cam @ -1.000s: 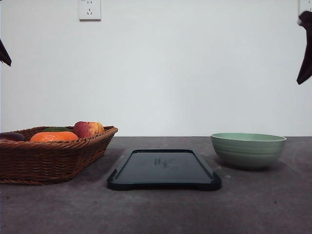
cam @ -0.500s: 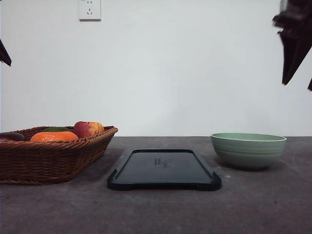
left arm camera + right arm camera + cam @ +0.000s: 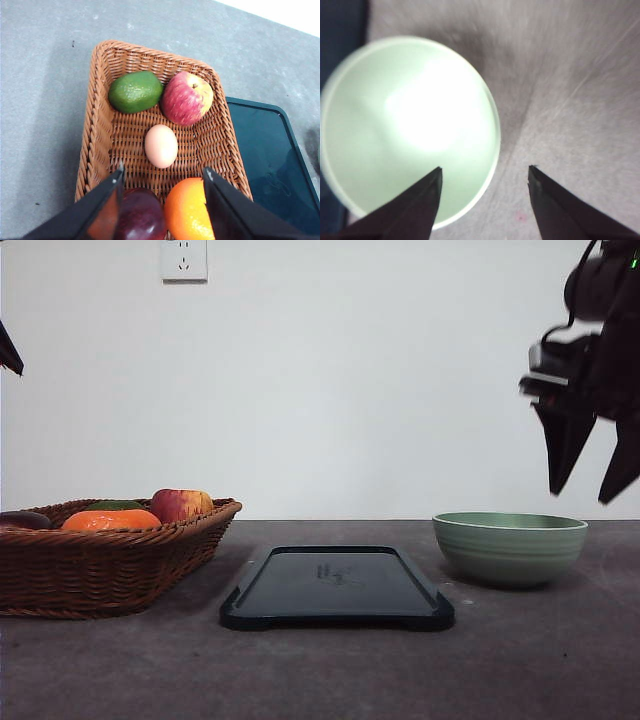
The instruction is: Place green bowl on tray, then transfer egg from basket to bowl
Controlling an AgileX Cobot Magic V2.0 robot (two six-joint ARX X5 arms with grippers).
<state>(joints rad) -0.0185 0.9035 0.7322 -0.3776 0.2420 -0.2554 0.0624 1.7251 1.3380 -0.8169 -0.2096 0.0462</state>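
Observation:
The pale green bowl stands on the table right of the dark tray, which lies flat at the centre. My right gripper hangs open just above the bowl's right rim; in the right wrist view the gripper straddles the rim of the bowl. The wicker basket sits at the left. In the left wrist view the tan egg lies in the middle of the basket, with my left gripper open high above it.
The basket also holds a red-yellow apple, a green avocado, an orange and a dark purple fruit. A wall socket is on the white wall behind. Bare grey table lies in front of the tray.
My right arm has come down and leftward from the upper right corner to just above the bowl. The left arm, bowl, tray and basket have not moved.

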